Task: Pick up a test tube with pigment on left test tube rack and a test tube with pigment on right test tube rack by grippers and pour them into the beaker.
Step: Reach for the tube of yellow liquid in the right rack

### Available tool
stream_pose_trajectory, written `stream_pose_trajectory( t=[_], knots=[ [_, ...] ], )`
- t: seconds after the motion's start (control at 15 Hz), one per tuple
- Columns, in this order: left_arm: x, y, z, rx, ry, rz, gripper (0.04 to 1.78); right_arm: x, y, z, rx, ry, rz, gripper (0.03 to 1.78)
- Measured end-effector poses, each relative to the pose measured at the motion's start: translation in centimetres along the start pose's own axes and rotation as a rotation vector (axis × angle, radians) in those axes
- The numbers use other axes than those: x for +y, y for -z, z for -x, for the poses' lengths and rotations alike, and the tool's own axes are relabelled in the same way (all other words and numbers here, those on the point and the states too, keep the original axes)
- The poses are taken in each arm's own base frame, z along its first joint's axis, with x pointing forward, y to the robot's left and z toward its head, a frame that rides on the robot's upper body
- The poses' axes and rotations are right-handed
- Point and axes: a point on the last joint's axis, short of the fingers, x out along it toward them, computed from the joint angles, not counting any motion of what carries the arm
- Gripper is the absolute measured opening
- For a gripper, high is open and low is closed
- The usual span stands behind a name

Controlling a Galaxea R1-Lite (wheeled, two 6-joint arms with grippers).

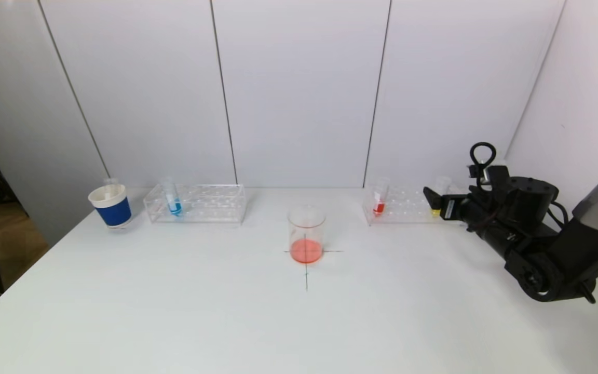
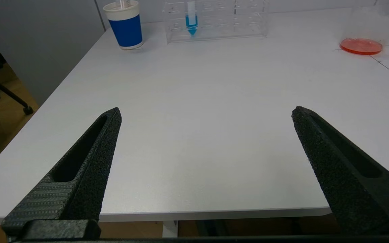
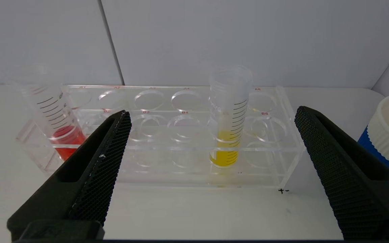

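The right gripper [image 3: 211, 145] hovers just in front of the right test tube rack [image 3: 167, 141], jaws spread wide and holding nothing. Between them stands the yellow tube [image 3: 230, 114], upright in the front row of that rack, well toward the end farthest from the beaker [image 1: 306, 235]. The red tube [image 3: 57, 125] leans in the rack's other end, the end nearest the beaker, and it sits outside the jaws.

My read: this is the approach to grasp the yellow tube. To do it well, the gripper should ease straight forward until both pads flank the tube's clear upper part, above the rack's top plate, then close gently and squarely. The tube sits a little off the jaws' midline, so a small sideways correction away from the beaker looks wise, or one finger may reach the tube first and tip it in its hole. Lift straight up until the tube's tip clears the rack before swinging toward the beaker, which already holds orange-red liquid.

The left gripper [image 2: 204, 135] waits released near the table's front edge, well away from the beaker. The blue tube [image 2: 191, 21] stands untouched in the left test tube rack [image 2: 216, 18].
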Motion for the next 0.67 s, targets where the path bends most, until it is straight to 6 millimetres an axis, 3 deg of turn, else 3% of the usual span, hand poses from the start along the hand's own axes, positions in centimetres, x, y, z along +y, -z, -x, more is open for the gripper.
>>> stream_pose_trajectory(
  t=[0.67],
  knots=[
    [0.0, 0.0, 0.0, 0.0, 0.0, 0.0, 1.76, -0.2, 0.4, -1.9, -0.019, 0.008, 0.004, 1.76]
  ],
)
